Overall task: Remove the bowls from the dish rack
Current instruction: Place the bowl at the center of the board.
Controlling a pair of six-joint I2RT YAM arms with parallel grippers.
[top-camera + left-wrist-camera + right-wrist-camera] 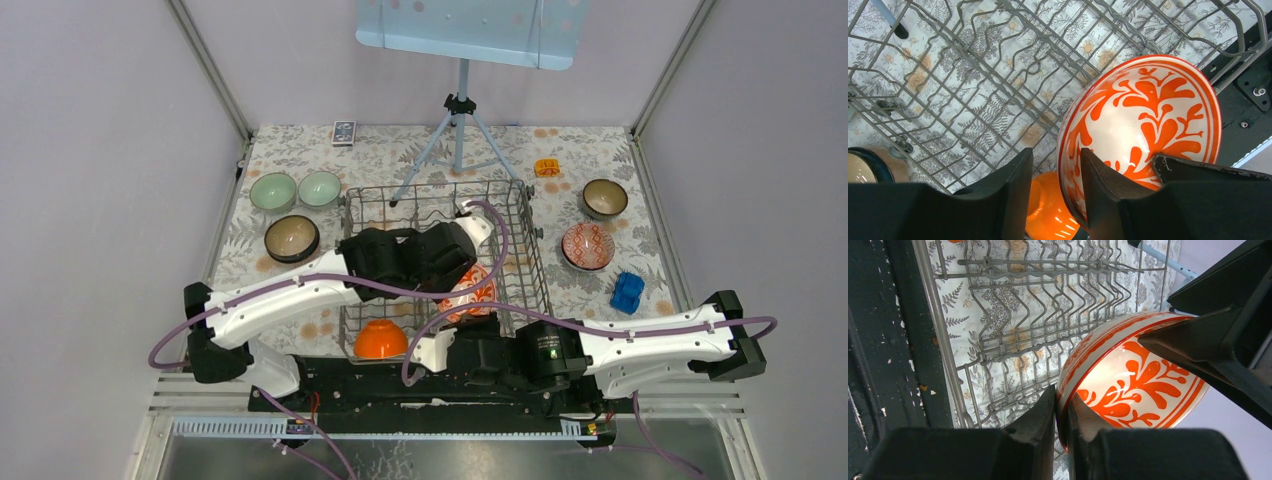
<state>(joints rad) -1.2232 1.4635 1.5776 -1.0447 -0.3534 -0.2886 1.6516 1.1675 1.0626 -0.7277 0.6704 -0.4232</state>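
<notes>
Your left arm reaches from its base at the near left, across the middle of the dish rack's left side, with the wrist turned down over the middle of the basket. Your right arm lies low along the near edge, stretched leftward from its base, its wrist just outside the rack's near wall.

Both tools meet at the red-and-white bowl. It stands on edge and tilted over the near right part of the rack, its patterned inside facing the left wrist camera.

The right tool is clenched on the bowl's rim, one finger against the outside and one against the inside.

The left tool straddles another stretch of the same rim. One finger sits in front of the patterned inside. The other stands off the outer wall, with a gap showing between them, so this tool is not clamped on the bowl.

The orange bowl lies upside down in the rack's near left corner, just below the held bowl in the left wrist view.

On the surface left of the rack sit two pale green bowls and a dark bowl with a tan inside. To the right sit a brown bowl and a red-patterned bowl.
</notes>
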